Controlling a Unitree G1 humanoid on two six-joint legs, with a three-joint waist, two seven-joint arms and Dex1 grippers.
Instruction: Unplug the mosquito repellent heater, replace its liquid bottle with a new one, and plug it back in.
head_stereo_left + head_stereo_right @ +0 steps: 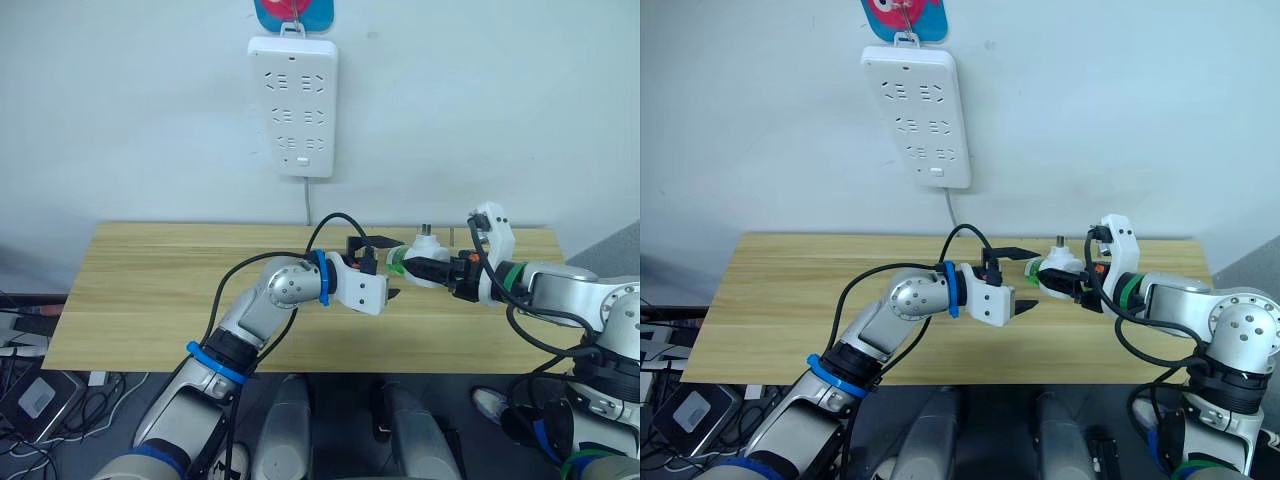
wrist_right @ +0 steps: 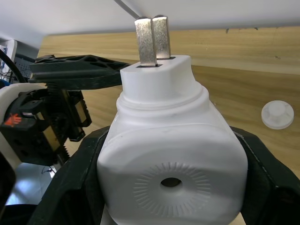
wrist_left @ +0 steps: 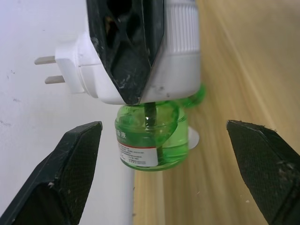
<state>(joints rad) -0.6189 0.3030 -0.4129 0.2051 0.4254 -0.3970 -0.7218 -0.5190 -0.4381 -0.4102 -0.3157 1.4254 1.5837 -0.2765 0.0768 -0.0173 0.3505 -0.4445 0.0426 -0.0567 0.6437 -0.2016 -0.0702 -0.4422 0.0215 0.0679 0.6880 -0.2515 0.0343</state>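
My right gripper [image 2: 172,197] is shut on the white mosquito repellent heater [image 1: 426,262], holding it above the table's back right part with its two prongs [image 2: 152,40] pointing up. A green liquid bottle [image 3: 151,137] with a white label sits in the heater's underside, its wick running up into the body. I cannot tell whether it is the old bottle or the new one. My left gripper [image 3: 164,125] is open, one finger on each side of this bottle and clear of it. In the left eye view the left gripper [image 1: 384,268] meets the heater from the left.
The white power strip [image 1: 292,105] hangs on the wall above the wooden table [image 1: 150,290]. A small white cap [image 2: 277,114] lies on the table near the heater. A blurred green shape [image 3: 199,93] shows behind the heater; what it is I cannot tell.
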